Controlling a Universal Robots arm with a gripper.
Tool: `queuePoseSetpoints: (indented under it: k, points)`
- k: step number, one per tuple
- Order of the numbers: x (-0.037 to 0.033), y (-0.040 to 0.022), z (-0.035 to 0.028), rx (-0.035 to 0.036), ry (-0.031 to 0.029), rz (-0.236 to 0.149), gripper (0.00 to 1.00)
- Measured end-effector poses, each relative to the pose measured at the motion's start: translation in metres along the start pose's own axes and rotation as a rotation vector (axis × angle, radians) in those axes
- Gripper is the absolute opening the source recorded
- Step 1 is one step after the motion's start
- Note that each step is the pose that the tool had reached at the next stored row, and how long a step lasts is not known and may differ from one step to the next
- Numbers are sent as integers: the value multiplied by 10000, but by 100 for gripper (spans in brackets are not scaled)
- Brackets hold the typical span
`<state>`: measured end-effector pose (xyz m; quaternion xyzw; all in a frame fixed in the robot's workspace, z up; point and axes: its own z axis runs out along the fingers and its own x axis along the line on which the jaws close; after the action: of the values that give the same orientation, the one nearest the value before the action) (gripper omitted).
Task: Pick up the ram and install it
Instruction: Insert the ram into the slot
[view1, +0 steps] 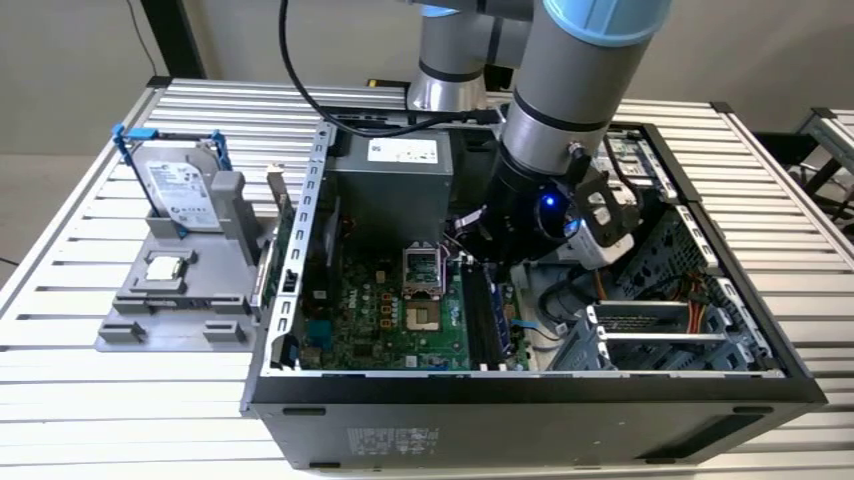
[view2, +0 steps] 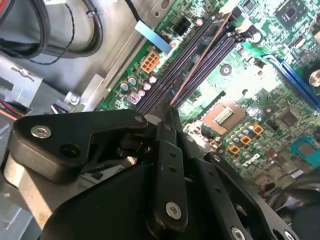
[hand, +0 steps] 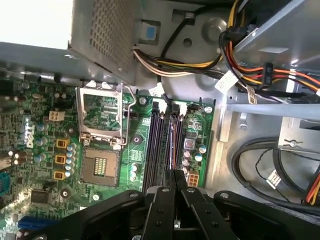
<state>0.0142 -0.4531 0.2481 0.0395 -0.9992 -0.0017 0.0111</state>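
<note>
My gripper is down inside the open computer case, over the black memory slots of the green motherboard. In both wrist views the two black fingers press together on the ram, which shows edge-on as a thin strip. The ram runs from the gripper along the row of slots, parallel to them and at one of them. Whether it sits in the slot or just above it cannot be told. The gripper hides the near end of the stick.
An open CPU socket lies beside the slots, the grey power supply behind them. Cable bundles and a drive cage crowd the other side. Outside the case, a grey fixture holds a hard drive with blue rails.
</note>
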Motion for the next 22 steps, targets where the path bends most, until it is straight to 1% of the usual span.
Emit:
queuePoseSetpoints:
  k: [4,5,8,9,10,11,12,13,14,15,17,18,19,21,22]
  points:
    - [-5,-1,18,46,1,434,0]
    - [-6,0,20,62,3,497,0]
    - [-6,1,20,68,-4,528,0]
    - [-7,8,22,75,-105,528,0]
    - [-7,19,21,139,-233,529,0]
    - [-8,26,21,260,-335,531,0]
    - [-8,31,21,407,-444,533,0]
    - [-7,39,21,580,-574,534,0]
    - [-4,51,23,700,-634,534,0]
    - [1,68,24,770,-650,535,0]
    - [5,98,25,847,-646,534,0]
    - [9,104,24,898,-643,533,0]
    - [13,109,26,980,-642,532,0]
    - [20,124,34,1201,-664,531,0]
    - [24,131,36,1298,-679,531,0]
